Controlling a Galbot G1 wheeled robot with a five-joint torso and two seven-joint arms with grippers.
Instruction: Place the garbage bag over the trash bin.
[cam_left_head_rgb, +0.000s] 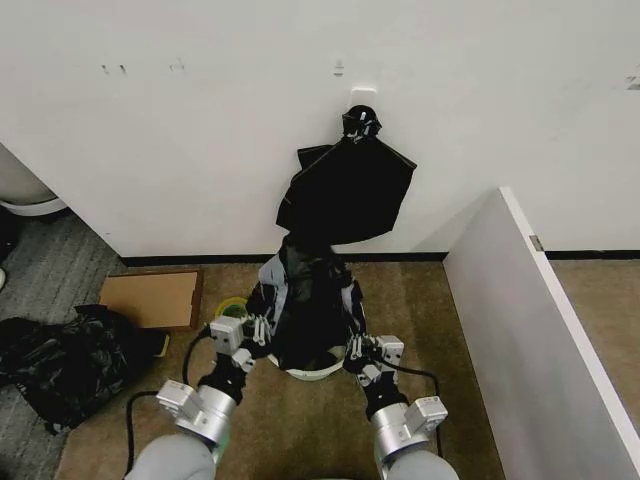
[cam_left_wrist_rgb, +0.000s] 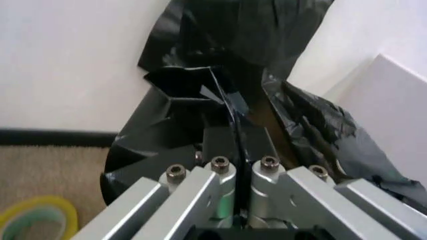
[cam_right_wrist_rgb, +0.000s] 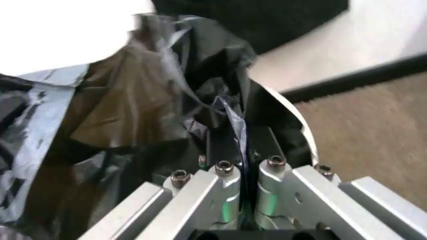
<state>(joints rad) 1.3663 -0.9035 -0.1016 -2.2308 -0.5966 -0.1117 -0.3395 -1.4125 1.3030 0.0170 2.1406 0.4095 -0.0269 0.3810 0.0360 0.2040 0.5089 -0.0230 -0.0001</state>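
Both pincers clamped on garbage bag (cam_left_head_rgb: 305, 300) edge over trash bin (cam_left_head_rgb: 312, 372)
Left pincer (cam_left_wrist_rgb: 235, 150), right pincer (cam_right_wrist_rgb: 239, 145) pinch thin, slippery film; best gripped at the mouth hem

Showing glossy, wrinkled plastic film on the garbage bag (cam_left_head_rgb: 305, 300); brushed metal on the left gripper (cam_left_wrist_rgb: 235, 150); rough carpet (cam_left_head_rgb: 300, 420).
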